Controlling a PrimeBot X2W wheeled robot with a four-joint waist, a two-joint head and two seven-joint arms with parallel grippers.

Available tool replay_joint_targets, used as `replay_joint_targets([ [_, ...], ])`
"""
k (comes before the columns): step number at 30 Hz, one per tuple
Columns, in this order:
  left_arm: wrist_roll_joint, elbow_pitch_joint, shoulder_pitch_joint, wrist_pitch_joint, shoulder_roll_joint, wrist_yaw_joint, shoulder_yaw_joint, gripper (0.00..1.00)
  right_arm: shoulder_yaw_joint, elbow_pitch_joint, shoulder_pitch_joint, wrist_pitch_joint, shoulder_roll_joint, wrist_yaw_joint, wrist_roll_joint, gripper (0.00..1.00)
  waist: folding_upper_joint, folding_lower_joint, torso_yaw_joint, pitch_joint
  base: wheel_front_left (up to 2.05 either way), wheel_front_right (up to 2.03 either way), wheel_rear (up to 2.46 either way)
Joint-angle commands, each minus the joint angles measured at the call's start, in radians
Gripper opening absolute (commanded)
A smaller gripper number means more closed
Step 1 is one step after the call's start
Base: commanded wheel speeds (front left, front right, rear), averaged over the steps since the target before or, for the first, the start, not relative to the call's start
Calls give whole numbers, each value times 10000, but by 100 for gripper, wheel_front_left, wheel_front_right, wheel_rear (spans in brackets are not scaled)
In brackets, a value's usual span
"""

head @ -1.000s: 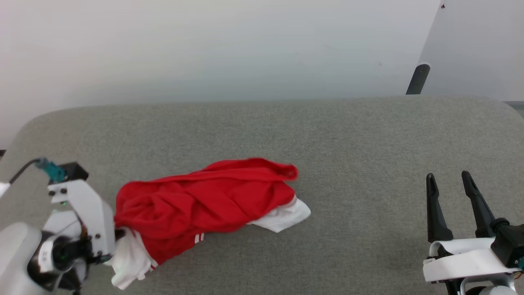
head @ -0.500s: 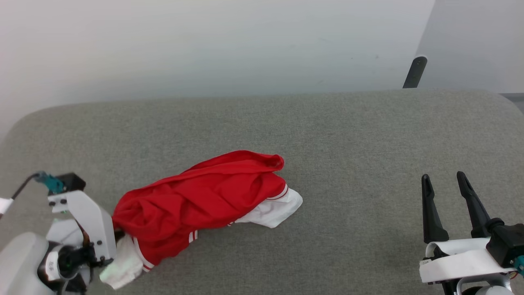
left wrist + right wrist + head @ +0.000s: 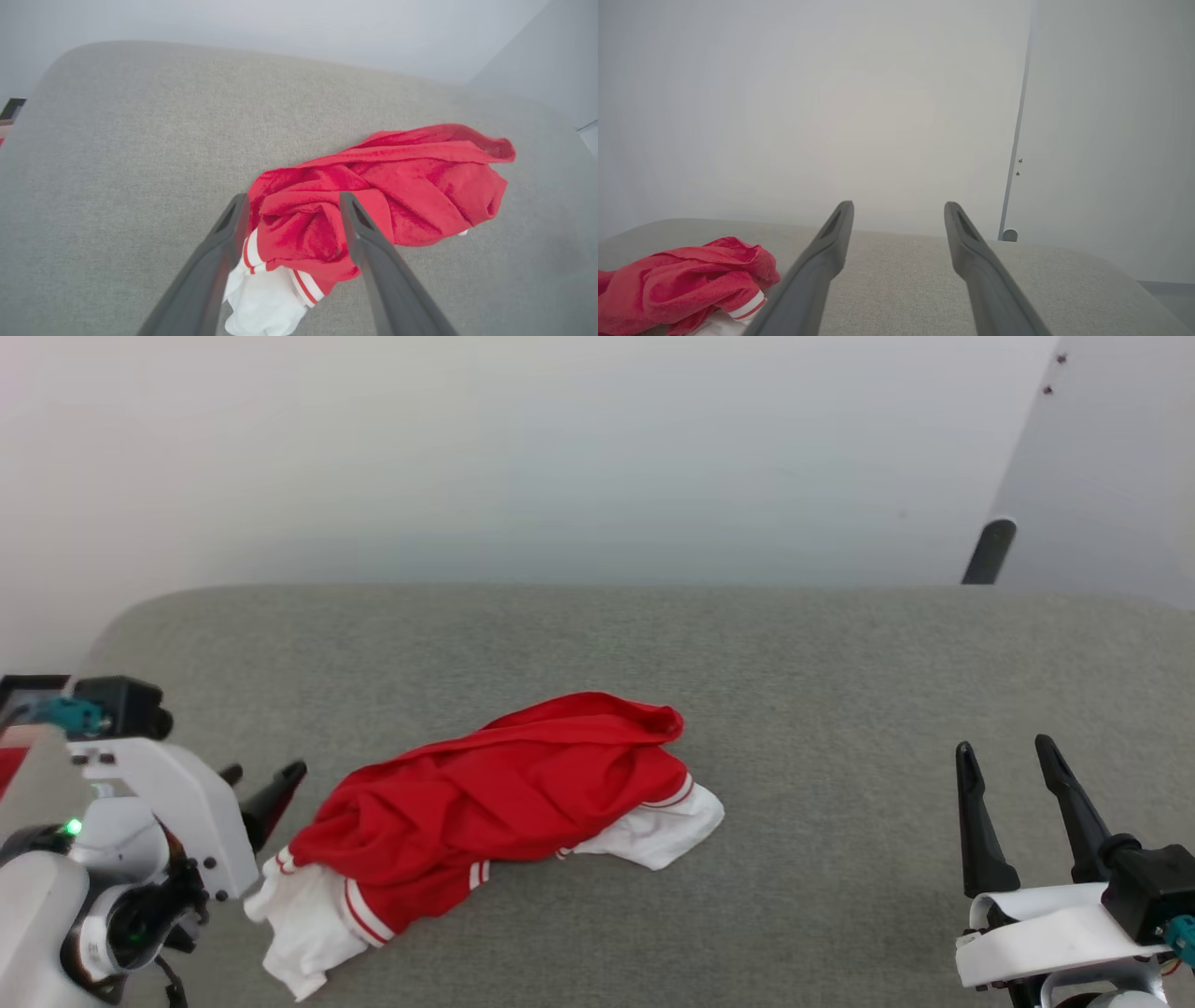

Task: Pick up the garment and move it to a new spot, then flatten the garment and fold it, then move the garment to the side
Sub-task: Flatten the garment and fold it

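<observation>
Head view: garment [image 3: 504, 793] lay in a crumpled heap on the grey pad [image 3: 840, 653], approx mid-left. Red body was bunched, w/ a white sleeve [image 3: 299, 933] spilling out at the near-left end & more white at the right end. L gripper [image 3: 264, 775] sat just beside the heap's left end, jaws apart, nothing btwn them. R gripper [image 3: 1004, 751] was well apart from the cloth at lower right, jaws also spread, empty.

L wrist view: L gripper [image 3: 293, 200] fingers stood wide, w/ the heap's near end showing btwn them; no pinch on it. Couldn't tell if either finger brushed the fabric. Garment [image 3: 420, 182] ran away up-right across the pad, folds twisted.

R wrist view: R gripper [image 3: 899, 207] pointed over the pad toward the pale wall [image 3: 784, 116], jaws apart, nothing held. Garment [image 3: 682, 280] showed at lower left, off to one side of the fingers.

Judgement: w/ the cloth resting free & neither arm holding it, the relocate step looked finished, so flattening was the step in hand. Nxt move prob. needs both arms, each taking a separate edge: L at the near sleeve, R reaching in toward the right end, then pulling apart to spread the shirt. R has the longer reach. Risk: pinching several layers at once, which would leave it twisted.
</observation>
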Motion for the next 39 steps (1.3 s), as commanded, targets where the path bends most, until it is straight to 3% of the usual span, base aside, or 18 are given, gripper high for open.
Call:
replay_joint_targets([
  [1, 139, -126, 215, -423, 9, -38, 117, 100, 23, 5, 157, 40, -87, -3, 11, 100, -1, 0, 251, -177, 0, 0, 0],
  [8, 928, -638, 1048, -2914, 10, -501, 492, 100, 36, -11, 222, 108, -83, -3, 27, 100, -1, 0, 676, -356, 0, 0, 0],
  [15, 1648, -774, 2163, -5628, -266, -325, 1044, 100, 158, -58, 390, 248, -140, -3, 72, 100, -1, 0, 1126, -427, 0, 0, 0],
  [16, 1778, -766, 2485, -6396, -349, -289, 1247, 100, 221, -77, 368, 337, -192, -3, 118, 100, -1, 0, 1264, -413, 0, 0, 0],
  [19, 1856, -667, 3057, -7158, -562, -149, 1579, 100, 365, -41, 406, 523, -346, -3, 236, 100, -1, 0, 1520, -403, 0, 0, 0],
  [24, 2045, -723, 3696, -7502, -992, 15, 2114, 100, 486, -81, 437, 971, -541, -3, 395, 100, -1, 0, 1974, -375, 0, 0, 0],
  [28, 2553, -929, 4118, -7572, -1538, -95, 2654, 100, 546, -90, 382, 1764, -836, -3, 613, 100, -1, 0, 2519, -314, 0, 0, 0],
  [39, 3651, -1172, 4487, -7573, -3388, -1044, 3565, 100, 852, -246, -177, 5943, -2078, -3, 1654, 100, -1, 0, 3956, 491, 0, 0, 0],
])
